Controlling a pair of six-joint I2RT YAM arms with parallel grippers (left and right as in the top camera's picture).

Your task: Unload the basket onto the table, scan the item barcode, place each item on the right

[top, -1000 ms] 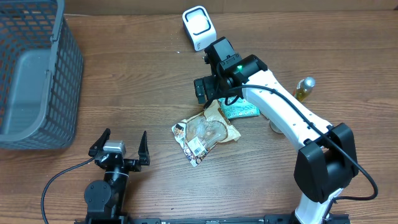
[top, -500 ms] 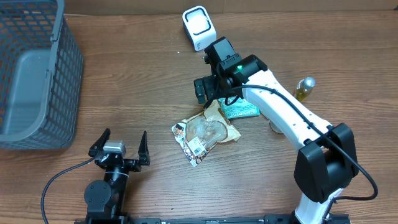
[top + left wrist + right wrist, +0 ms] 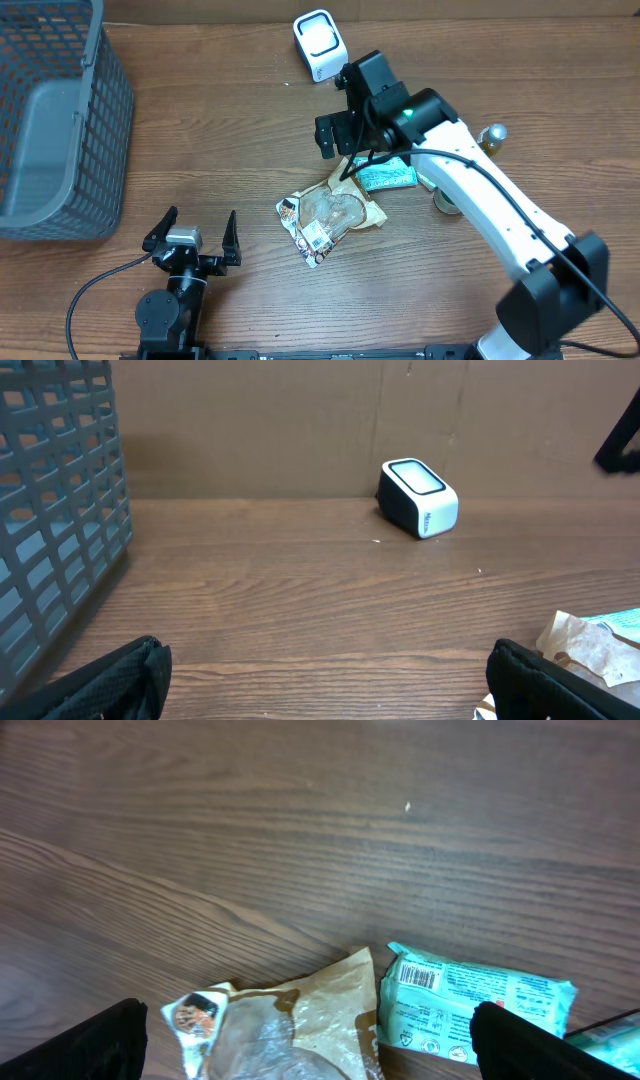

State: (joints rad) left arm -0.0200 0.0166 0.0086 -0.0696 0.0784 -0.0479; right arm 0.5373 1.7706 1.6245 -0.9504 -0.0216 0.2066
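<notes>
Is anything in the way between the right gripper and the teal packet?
Nothing visible: the open right gripper hangs above the teal packet, barcode face up and uncovered; the snack bag lies beside it.

Wood table [image 3: 220,130]: basket [image 3: 112,120], scanner [image 3: 318,42], snack bag [image 3: 330,212], teal pkt [image 3: 387,178], bottle [image 3: 489,140].

The bench [image 3: 220,120] is brown with darker wood grain. The basket [image 3: 112,110] is a grey lattice. The scanner [image 3: 318,44] is white over black. One packet [image 3: 480,1005] is teal with a white barcode patch; the wrapper [image 3: 330,212] looks tan, perhaps partly clear.
</notes>
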